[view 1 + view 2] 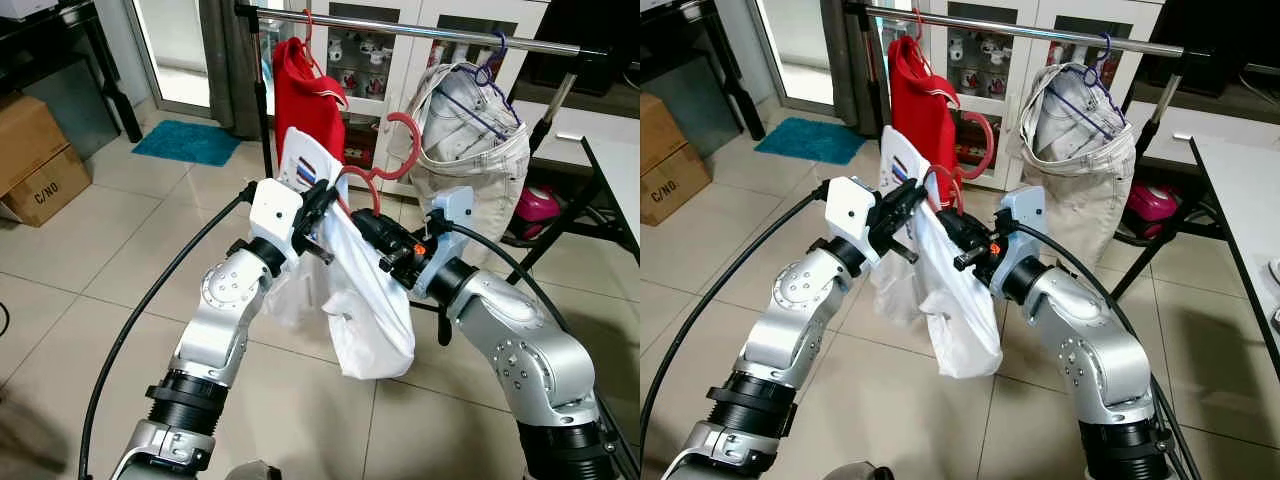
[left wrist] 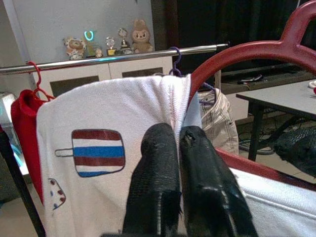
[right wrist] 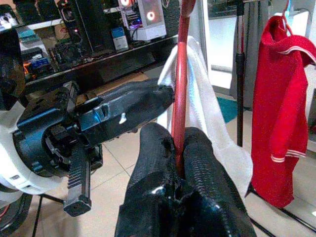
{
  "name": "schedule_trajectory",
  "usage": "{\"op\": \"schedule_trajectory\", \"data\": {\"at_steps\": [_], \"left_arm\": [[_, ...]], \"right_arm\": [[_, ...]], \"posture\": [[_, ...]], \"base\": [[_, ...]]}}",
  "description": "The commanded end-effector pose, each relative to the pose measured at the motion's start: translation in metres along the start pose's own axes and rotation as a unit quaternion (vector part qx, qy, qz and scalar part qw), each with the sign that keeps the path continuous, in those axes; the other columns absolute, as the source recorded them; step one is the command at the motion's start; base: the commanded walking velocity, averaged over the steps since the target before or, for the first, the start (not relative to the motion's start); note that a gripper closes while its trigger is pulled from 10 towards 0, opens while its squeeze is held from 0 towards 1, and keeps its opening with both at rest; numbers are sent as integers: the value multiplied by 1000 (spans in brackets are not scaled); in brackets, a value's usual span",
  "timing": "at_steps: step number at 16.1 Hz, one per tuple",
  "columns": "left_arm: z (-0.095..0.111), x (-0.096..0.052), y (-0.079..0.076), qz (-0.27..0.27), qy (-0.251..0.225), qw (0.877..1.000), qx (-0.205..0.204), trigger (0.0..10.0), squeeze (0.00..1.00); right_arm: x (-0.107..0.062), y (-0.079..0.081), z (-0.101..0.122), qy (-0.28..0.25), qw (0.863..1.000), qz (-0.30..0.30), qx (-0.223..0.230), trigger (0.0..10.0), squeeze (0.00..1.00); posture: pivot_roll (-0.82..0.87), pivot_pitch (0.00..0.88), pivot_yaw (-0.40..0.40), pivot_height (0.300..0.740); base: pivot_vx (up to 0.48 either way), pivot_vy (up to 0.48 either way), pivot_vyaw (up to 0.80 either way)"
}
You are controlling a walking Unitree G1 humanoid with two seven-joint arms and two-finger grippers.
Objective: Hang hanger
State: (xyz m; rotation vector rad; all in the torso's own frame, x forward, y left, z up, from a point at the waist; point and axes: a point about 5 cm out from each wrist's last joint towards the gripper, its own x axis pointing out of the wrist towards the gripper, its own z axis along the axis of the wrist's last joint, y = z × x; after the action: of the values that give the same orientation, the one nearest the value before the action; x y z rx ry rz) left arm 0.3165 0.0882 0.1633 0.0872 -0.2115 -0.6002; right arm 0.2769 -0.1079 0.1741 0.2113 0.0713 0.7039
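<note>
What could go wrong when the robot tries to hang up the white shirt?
1. The white shirt droops low off the red hanger and could slide off while being lifted.
2. The rail already carries a red garment and a beige garment; the hook might snag one in the gap between them.
3. The left gripper pinches only cloth, while the right gripper grips the thin hanger bar, so the hanger may twist.

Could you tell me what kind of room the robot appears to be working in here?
Probably a home's living or utility area: a clothes rail with hung garments, a display cabinet holding figurines, tiled floor, and a cardboard box.
</note>
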Motion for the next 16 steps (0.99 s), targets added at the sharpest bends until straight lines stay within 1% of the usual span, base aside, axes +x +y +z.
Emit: {"op": "schedule_trajectory", "data": {"at_steps": [1,4,5,8,9,10,12,13,14,16], "left_arm": [[0,0,0,-2,5,1000,-8,0,0],[1,0,3,4,3,1000,-15,0,0],[3,0,5,9,-7,1000,-17,0,0],[8,0,11,31,-22,999,-17,0,0],[10,-2,20,66,-26,997,-17,0,0],[10,-4,24,80,-24,996,-19,0,0],[6,-7,37,129,-14,991,-31,0,0],[5,-9,41,143,-9,989,-35,0,0],[4,-9,42,148,-7,988,-36,0,0],[0,-11,43,160,10,986,-38,0,0]], "right_arm": [[2,3,14,-29,999,12,-15,10000,0],[2,3,15,-30,999,9,-15,10000,0],[2,1,14,-31,999,2,-14,10000,0],[1,-8,13,-29,999,-40,-11,10000,0],[-1,-30,13,-31,992,-124,-3,10000,0],[-2,-36,14,-33,988,-149,0,10000,0],[-9,-55,18,-40,973,-227,-2,10000,0],[-14,-64,19,-45,962,-269,-4,10000,0],[-16,-68,20,-47,957,-287,-5,10000,0],[-24,-82,21,-51,934,-354,-6,10000,0]], "posture": [[-156,0,4,740],[-158,0,9,740],[-157,0,12,740],[-155,0,11,740],[-152,0,9,740],[-153,0,10,740],[-154,0,10,740],[-152,0,8,740],[-150,0,7,740],[-147,0,4,740]], "base": [[0,0,0],[0,0,0],[0,0,0],[0,0,0],[0,0,0],[0,0,0],[0,0,0],[0,0,0],[0,0,0],[0,0,0]]}}
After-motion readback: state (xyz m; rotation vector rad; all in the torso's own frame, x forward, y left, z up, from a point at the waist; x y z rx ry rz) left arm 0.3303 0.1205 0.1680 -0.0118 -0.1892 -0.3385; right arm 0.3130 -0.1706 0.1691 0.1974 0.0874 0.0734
